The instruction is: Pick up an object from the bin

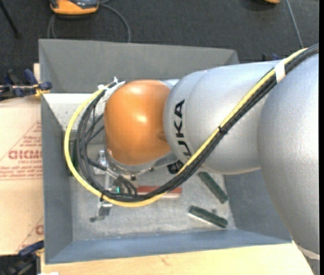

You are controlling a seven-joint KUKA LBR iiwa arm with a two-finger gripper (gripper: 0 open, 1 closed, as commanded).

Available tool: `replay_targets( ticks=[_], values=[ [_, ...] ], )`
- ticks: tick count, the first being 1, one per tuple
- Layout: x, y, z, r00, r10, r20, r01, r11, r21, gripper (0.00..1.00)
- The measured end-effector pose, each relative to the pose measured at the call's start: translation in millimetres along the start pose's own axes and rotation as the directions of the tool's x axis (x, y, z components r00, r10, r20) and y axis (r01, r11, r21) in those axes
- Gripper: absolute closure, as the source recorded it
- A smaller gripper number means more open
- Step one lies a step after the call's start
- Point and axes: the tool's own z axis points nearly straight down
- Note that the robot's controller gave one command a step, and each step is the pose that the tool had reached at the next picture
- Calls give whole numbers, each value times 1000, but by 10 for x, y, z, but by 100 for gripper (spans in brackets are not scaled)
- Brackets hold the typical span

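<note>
Grey sheet metal makes up the bin [56,211], whose walls slope down to a pale, speckled floor. The arm [230,119] comes in from the right. Its smooth, rounded orange cover [133,122] hangs over the left half of the floor, with a yellow cable [70,136] and several black ones looped around it. Below the cover the gripper [105,202] sits low near the front left of the floor. I cannot tell whether it is spread or closed, because the wrist and cables hide most of it, and nothing can be seen held in it.

The nearest thing is a reddish-brown flat piece [161,191] just to the gripper's right. It is thin and straight-edged, and the cable loop partly covers it. Well apart, on the right side, lie two dark green bars. One [214,187] is slanted near the right wall and the other [208,216] lies closer to the front wall. Both look narrow, rigid and flat, with a dull surface; what they are made of is unclear.

The step in hand looks like settling onto a pick. Everything here lies flat on hard metal, so a good grasp probably means coming straight down, straddling the short width of a piece, and closing right at floor level. A thin piece may slip or tip on its edge if it is pinched off-centre. The cable loop hangs close to the reddish-brown piece and could snag it.
</note>
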Motion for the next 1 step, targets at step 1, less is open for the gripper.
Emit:
replay_targets(
  ticks=[1],
  values=[
    [-21,-12,-45,1000,5,8,-5,1000,-2,0]
  ],
)
